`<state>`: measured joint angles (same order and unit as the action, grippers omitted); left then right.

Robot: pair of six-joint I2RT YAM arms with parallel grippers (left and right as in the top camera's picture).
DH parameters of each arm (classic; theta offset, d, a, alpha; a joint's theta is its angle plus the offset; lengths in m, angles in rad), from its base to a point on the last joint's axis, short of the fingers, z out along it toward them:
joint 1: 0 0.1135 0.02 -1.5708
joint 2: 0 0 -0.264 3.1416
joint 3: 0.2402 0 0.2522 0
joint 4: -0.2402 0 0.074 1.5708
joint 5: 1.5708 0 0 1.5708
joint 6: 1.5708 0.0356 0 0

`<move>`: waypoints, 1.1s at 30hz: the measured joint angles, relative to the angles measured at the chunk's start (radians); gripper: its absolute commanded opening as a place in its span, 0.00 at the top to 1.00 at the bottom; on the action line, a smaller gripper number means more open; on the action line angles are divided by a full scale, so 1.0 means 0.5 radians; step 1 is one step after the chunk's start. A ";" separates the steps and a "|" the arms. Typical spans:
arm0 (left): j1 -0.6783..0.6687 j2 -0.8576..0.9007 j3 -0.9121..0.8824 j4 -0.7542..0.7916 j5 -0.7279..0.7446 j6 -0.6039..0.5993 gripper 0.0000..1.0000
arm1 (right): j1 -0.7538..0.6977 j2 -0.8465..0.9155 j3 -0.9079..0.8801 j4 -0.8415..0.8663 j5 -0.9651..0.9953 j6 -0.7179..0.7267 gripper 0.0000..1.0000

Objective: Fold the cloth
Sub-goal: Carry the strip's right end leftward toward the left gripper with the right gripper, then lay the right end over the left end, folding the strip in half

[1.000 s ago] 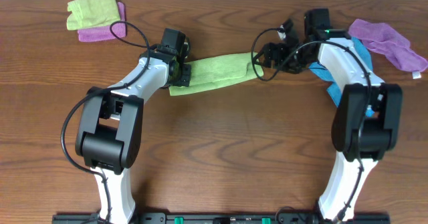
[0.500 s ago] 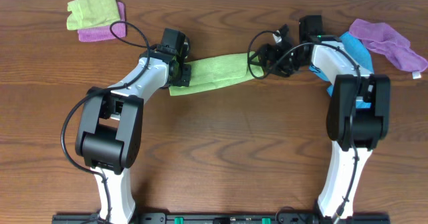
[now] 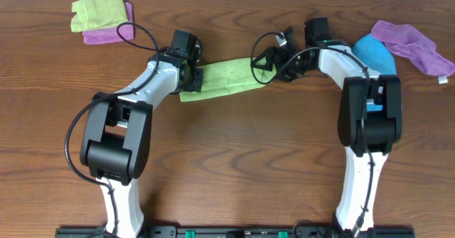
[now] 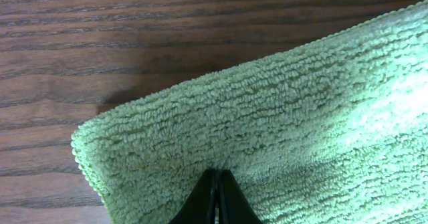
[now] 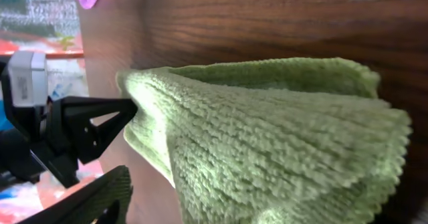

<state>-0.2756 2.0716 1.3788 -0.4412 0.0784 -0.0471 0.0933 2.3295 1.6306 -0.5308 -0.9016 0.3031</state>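
The cloth (image 3: 224,78) is stretched into a narrow lime-green band across the table (image 3: 234,167), nearer the far edge than the near one, approx. midway btwn the left and right edges. It is held only at the left end.

Its left end is pinched by the left hand (image 3: 192,79). In the left wrist view the fingertips (image 4: 215,196) are pressed together w/ no gap and sunk into the pile, just in from a rounded corner that lies flat on the wood.

Its right end is gathered at the right hand (image 3: 261,62). The fingers can't be made out, but in the right wrist view the fabric is bunched in thick folds close to the lens and raised off the wood, and the grip is not yet closed.

A small folded lime-green cloth (image 3: 96,3) is stacked on a purple cloth (image 3: 106,33) at the far-left corner, well apart from the left hand. A blue cloth (image 3: 373,52) and a second purple cloth (image 3: 412,45) lie touching by the far-right corner, beyond the right arm (image 3: 366,110).

Bare wood is exposed btwn the two arms, from the band down to the near edge.
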 measured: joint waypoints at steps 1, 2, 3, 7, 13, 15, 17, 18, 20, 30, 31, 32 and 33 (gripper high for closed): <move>0.000 0.000 0.000 0.000 -0.001 0.000 0.94 | 0.005 0.000 0.000 0.002 0.011 0.005 0.29; 0.000 0.000 0.000 0.000 -0.001 0.000 0.94 | 0.009 0.001 0.000 0.002 0.031 0.013 0.36; 0.000 0.000 0.000 0.000 0.000 0.000 0.94 | 0.011 0.003 0.000 0.003 0.045 0.016 0.45; 0.000 0.000 0.000 0.000 0.000 0.000 0.94 | 0.012 0.033 0.000 -0.005 0.168 0.056 0.93; 0.000 0.000 0.000 -0.002 0.001 0.000 0.94 | 0.022 0.052 0.008 -0.014 0.227 0.109 0.98; 0.000 0.000 0.000 -0.008 0.000 0.000 0.94 | 0.026 0.052 0.021 -0.040 0.240 0.111 0.99; 0.000 0.000 0.000 -0.009 0.001 0.000 0.94 | 0.034 0.052 0.060 -0.108 0.280 0.111 0.99; 0.000 0.000 0.000 -0.009 0.001 0.000 0.94 | 0.045 0.052 0.089 -0.165 0.319 0.104 0.99; 0.000 0.000 0.000 -0.010 0.001 0.000 0.94 | 0.060 0.052 0.137 -0.256 0.369 0.088 0.99; 0.000 0.000 0.000 -0.011 -0.001 0.000 0.94 | 0.169 -0.073 0.241 -0.404 0.539 0.035 0.99; 0.000 0.000 0.000 -0.011 0.000 0.000 0.94 | 0.188 -0.099 0.242 -0.397 0.543 0.034 0.99; 0.000 0.000 0.000 -0.011 0.000 0.000 0.94 | 0.208 -0.135 0.243 -0.391 0.548 0.034 0.99; 0.000 0.000 0.000 -0.011 -0.001 0.000 0.94 | 0.244 -0.162 0.246 -0.385 0.548 0.031 0.98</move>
<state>-0.2756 2.0716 1.3788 -0.4469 0.0780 -0.0471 0.2153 2.2486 1.7535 -0.7235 -0.6277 0.3183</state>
